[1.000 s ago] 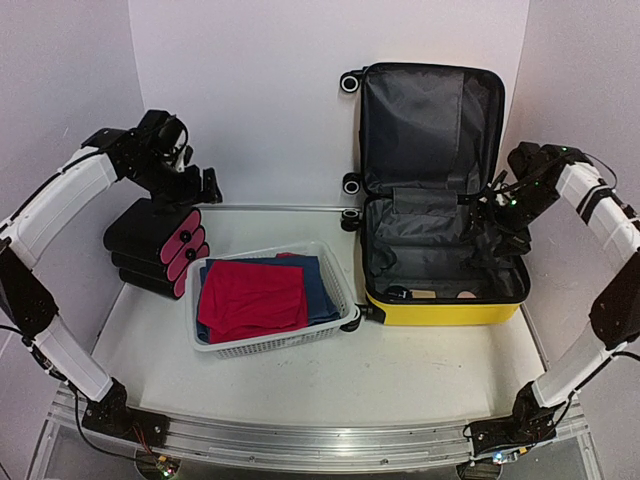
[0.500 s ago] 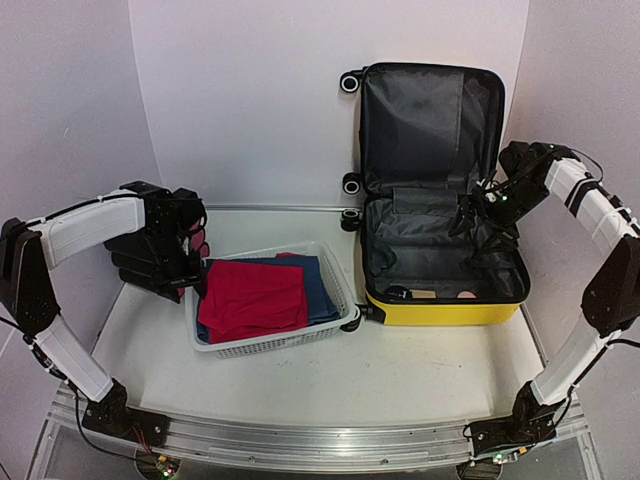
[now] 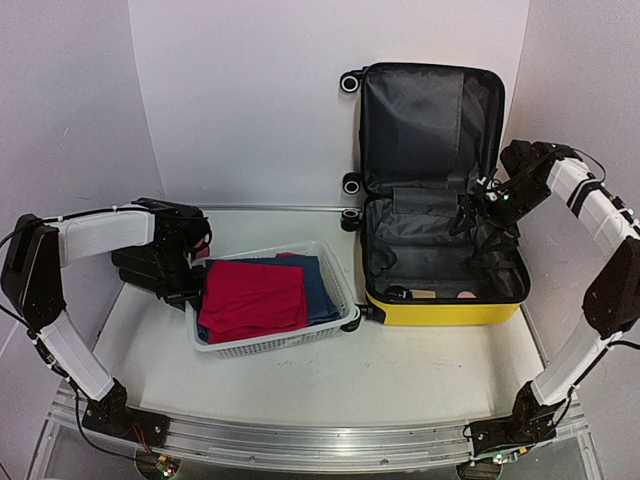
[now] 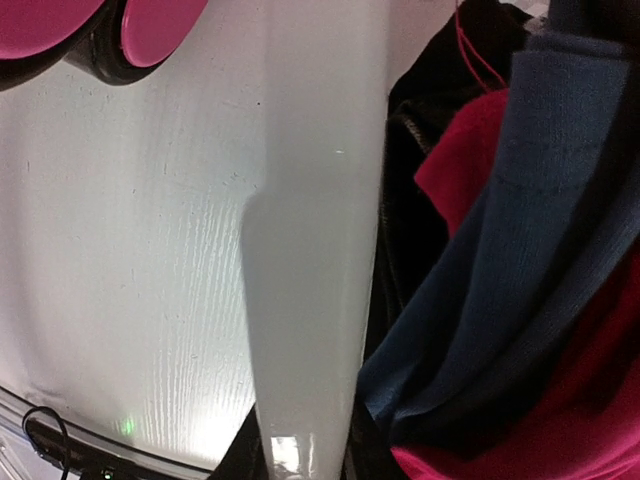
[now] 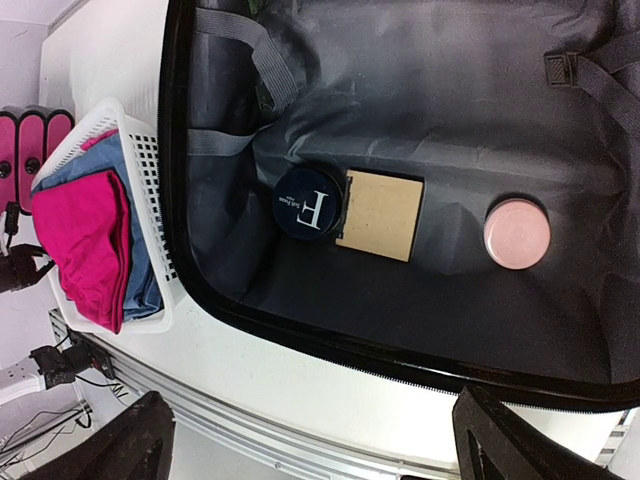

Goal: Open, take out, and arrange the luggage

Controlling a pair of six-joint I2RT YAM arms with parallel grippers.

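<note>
- We see the luggage [image 3: 445,308] lying open at the table's right, lid upright.
- The right gripper [image 3: 472,212], jaws spread wide and empty, hangs directly above its lining; this arm is nearer.
- The left gripper [image 3: 188,262] is at the basket [image 3: 270,345], jaws nearly closed; we cannot tell its grip.

Robot lab bench — white backdrop panels [image 3: 250,110], white tabletop [image 3: 420,370], aluminium base rail [image 3: 320,440] along the near edge
</note>
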